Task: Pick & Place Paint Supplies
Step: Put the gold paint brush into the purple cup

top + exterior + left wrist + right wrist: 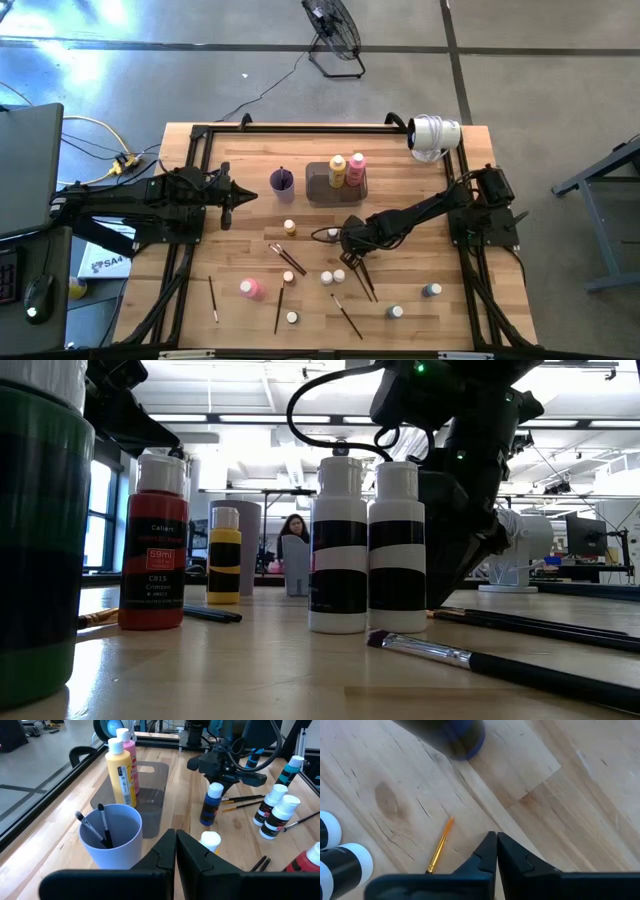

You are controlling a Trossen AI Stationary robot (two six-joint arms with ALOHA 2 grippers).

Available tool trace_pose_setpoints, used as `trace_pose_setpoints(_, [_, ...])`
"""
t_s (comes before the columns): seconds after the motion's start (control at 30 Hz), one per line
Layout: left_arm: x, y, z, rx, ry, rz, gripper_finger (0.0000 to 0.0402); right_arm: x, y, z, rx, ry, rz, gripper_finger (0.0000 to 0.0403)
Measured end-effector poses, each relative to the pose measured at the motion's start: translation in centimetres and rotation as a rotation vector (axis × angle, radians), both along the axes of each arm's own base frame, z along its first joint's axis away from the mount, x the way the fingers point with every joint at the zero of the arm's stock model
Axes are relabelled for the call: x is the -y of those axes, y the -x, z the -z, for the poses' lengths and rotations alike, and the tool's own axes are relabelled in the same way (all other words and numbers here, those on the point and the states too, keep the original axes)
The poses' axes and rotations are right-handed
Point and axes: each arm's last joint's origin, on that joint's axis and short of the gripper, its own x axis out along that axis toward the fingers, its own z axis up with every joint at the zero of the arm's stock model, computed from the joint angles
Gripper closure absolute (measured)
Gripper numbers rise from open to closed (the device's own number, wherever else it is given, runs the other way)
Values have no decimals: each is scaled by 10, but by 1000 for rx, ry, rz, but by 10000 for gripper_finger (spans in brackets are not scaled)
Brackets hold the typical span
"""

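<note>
Right gripper (496, 836): fingers pressed together, empty, above table (560, 795) beside brush (440, 847). Left gripper (175, 832): pressed together, near cup (111, 840).

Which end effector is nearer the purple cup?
The left. The left end effector sits just beside the purple cup, level with it. The right end effector is farther off, past the grey tray, among the brushes.

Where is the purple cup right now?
In the high view the purple cup stands toward the table's far side, just left of the grey tray and right of the left gripper, with brushes standing in it.
</note>
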Motion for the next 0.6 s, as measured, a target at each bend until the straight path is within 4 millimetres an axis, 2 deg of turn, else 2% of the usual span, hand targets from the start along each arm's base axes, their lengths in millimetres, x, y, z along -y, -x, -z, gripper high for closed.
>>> trace_pose_setpoints(0.23, [0,0,0,0,0,0,394,2,6,-12,1,-7,-32,400])
trace_pose_setpoints(0.4, [0,0,0,-1,0,0,394,8,14,-31,12,43,-8,400])
trace_pose_setpoints(0.6, [0,0,0,-2,0,0,394,12,17,-40,23,83,2,400])
